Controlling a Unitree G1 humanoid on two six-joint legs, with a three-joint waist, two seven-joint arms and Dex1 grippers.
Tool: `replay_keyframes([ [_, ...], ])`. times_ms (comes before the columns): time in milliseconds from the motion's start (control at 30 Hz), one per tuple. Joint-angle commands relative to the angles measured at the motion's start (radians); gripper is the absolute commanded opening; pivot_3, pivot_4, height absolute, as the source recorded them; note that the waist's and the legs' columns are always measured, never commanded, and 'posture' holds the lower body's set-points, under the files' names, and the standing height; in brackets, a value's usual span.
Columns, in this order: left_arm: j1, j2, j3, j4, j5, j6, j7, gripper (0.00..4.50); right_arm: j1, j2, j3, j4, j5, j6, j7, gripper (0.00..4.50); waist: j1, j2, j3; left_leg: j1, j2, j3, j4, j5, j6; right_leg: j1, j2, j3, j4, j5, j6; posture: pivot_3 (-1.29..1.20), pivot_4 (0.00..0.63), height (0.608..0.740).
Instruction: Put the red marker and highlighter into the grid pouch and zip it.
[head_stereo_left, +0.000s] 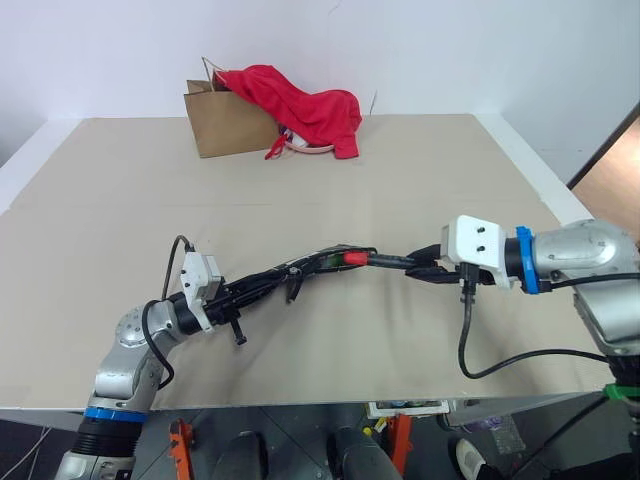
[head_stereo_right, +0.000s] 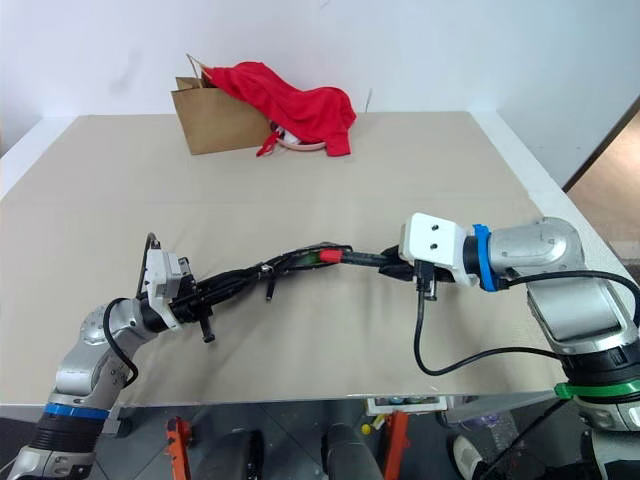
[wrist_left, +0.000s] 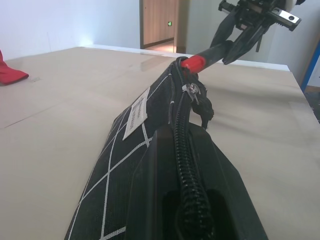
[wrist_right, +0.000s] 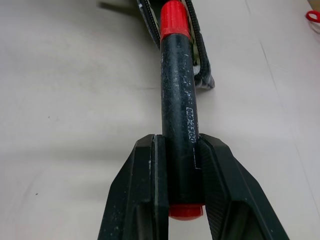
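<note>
Left claw (head_stereo_left: 262, 283): clamped shut on one end of the pouch, holding it up off the worktop, with the pouch stretching away from it toward the right claw.
Right claw (head_stereo_left: 415, 266): narrowed around the marker's barrel, both fingers (wrist_right: 150, 195) pressed against it near its back end; the red butt of the marker shows between them.
Marker (wrist_right: 177, 105): dark barrel with white print along it, red at both ends. It reaches from the right claw toward the pouch, and its front red end sits right at the pouch's open mouth, between the two zipper edges.
Pouch (wrist_left: 130, 150): black with white grid lines and a small white label on its side. It is held off the worktop, sagging a little along its length. The zipper runs along its upper edge; the slider and its black pull cord hang close to the mouth, just beside the marker's red tip.
Highlighter: a small trace of lime green shows at the pouch mouth in the left eye view, too small to tell what it is.
Worktop (head_stereo_left: 120, 190): broad, tan, with a white border.
Paper bag (head_stereo_left: 225, 122): brown, standing at the far edge of the worktop, well apart from both claws.
Red cloth (head_stereo_left: 300, 105): draped over the bag's top and spilling down its right side onto the worktop.
</note>
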Motion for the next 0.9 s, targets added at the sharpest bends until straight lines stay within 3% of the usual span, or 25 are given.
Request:
replay_keyframes([
  [33, -0.015, 0.010, 0.016, -0.021, -0.013, -0.006, -0.008, 0.00, -0.085, 0.041, 0.057, 0.019, -0.051, -0.030, 0.007, 0.61, -0.002, 0.000, 0.000, 0.000, 0.000, 0.000, 0.000, 0.000, 0.000, 0.000, 0.000, 0.000, 0.000, 0.000, 0.000, 0.00, 0.150, 0.740],
  [300, -0.022, 0.006, 0.012, -0.013, -0.010, -0.010, -0.009, 0.00, -0.219, 0.156, 0.223, 0.062, -0.171, -0.031, 0.040, 0.61, 0.000, 0.000, 0.000, 0.000, 0.000, -0.001, 0.000, 0.000, 0.000, 0.000, 0.000, -0.001, 0.001, 0.000, -0.001, 0.00, 0.150, 0.740],
  [567, -0.017, 0.007, 0.014, -0.016, -0.008, -0.011, -0.006, 0.00, -0.288, 0.251, 0.249, 0.111, -0.211, 0.002, 0.026, 0.61, 0.001, 0.000, 0.000, -0.001, 0.000, -0.001, 0.000, 0.000, 0.000, 0.000, 0.000, -0.001, 0.001, 0.000, -0.001, 0.00, 0.150, 0.740],
  [633, -0.017, 0.008, 0.014, -0.017, -0.009, -0.011, -0.007, 0.00, -0.297, 0.286, 0.227, 0.125, -0.189, 0.036, 0.013, 1.65, 0.001, 0.000, 0.000, -0.001, 0.000, -0.001, 0.000, 0.000, 0.000, -0.001, 0.000, -0.001, 0.001, 0.000, -0.001, 0.00, 0.150, 0.740],
  [833, -0.020, 0.005, 0.009, -0.013, -0.009, -0.010, -0.009, 0.00, -0.288, 0.312, 0.199, 0.132, -0.174, 0.070, -0.009, 4.11, 0.001, 0.000, 0.000, -0.001, 0.000, -0.001, 0.000, 0.000, 0.000, 0.000, 0.000, -0.002, 0.001, 0.002, -0.004, 0.00, 0.150, 0.740],
  [867, -0.021, 0.005, 0.009, -0.013, -0.009, -0.009, -0.009, 0.00, -0.283, 0.307, 0.193, 0.130, -0.172, 0.071, -0.013, 4.48, 0.001, 0.000, 0.000, -0.001, 0.000, -0.001, 0.000, 0.000, 0.000, 0.000, 0.000, -0.002, 0.001, 0.002, -0.004, 0.00, 0.150, 0.740],
  [900, -0.021, 0.004, 0.008, -0.013, -0.009, -0.009, -0.010, 0.00, -0.279, 0.300, 0.187, 0.128, -0.169, 0.071, -0.015, 4.48, 0.001, 0.000, 0.000, -0.001, 0.000, -0.001, 0.000, 0.000, 0.000, 0.000, 0.000, -0.002, 0.001, 0.002, -0.004, 0.00, 0.150, 0.740],
])
